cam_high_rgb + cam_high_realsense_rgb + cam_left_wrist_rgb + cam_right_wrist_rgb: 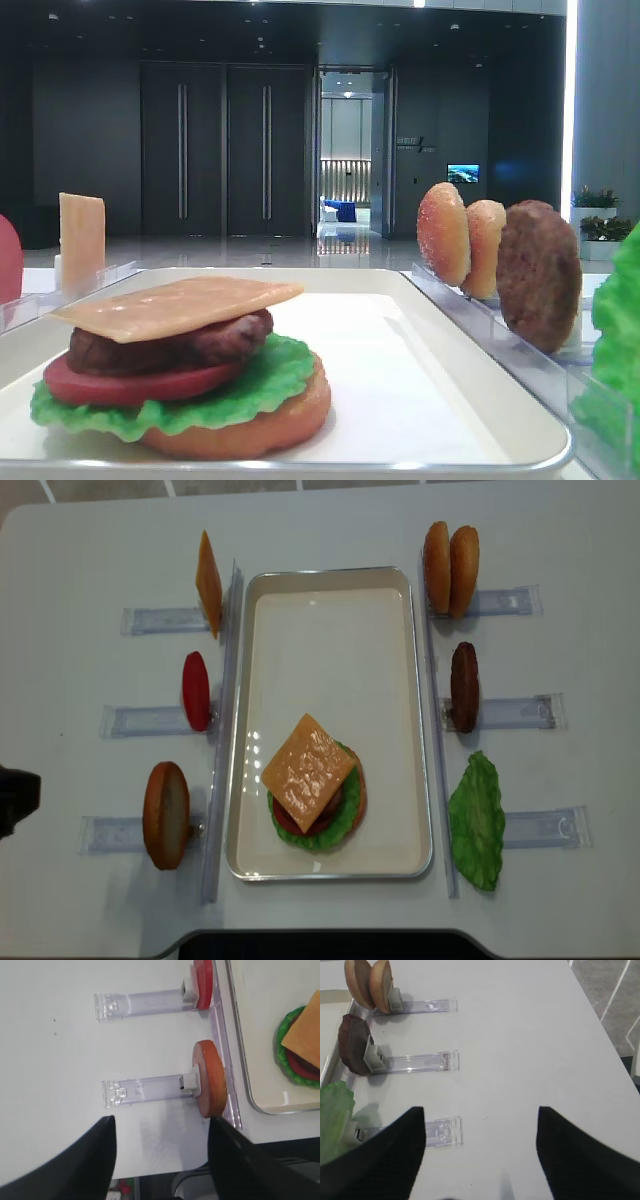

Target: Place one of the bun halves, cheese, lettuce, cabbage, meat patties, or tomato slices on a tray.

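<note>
On the white tray (330, 650) a stack stands near the front: bun half, lettuce, tomato slice and meat patty, with a cheese slice (307, 771) lying on top. Left of the tray, a second cheese slice (208, 583), a tomato slice (196, 690) and a bun half (166, 814) stand upright in clear holders. On the right stand two bun halves (450, 555), a meat patty (463, 686) and lettuce (476, 820). My left gripper (161, 1120) hangs open over bare table just beside that left bun half (210, 1080). My right gripper (480, 1110) is open over the table, right of the lettuce (335, 1115).
Clear plastic holder strips (150, 620) run outward from both long sides of the tray. The table's front edge (200, 1160) lies close under my left gripper. Its right edge (605, 1030) shows in the right wrist view.
</note>
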You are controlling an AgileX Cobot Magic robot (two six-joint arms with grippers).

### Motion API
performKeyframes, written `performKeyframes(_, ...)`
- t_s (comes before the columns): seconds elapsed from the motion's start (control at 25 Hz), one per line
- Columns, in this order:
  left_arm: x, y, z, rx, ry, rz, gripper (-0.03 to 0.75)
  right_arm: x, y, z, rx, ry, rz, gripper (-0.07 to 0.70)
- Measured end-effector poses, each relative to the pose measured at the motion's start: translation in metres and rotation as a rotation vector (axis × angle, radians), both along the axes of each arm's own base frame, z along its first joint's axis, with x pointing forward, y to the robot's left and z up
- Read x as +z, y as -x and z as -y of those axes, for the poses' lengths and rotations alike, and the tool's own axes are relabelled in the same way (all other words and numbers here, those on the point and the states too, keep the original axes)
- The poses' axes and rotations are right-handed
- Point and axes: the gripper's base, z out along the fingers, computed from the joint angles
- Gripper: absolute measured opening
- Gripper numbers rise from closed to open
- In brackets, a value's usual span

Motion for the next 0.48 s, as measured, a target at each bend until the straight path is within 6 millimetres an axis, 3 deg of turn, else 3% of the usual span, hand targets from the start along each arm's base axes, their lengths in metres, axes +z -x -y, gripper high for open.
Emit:
performKeyframes(0.32,0.014,0.061,0.000,-0.004,0.001,0.263,0.440,0.000,0.000,0.000,0.000,0.000,0.000,0.455)
performKeyframes(0.48,0.015,0.080,0.000,-0.004,-0.001,0.340,0.440,0.000,0.000,0.000,0.000,0.000,0.000,0.455)
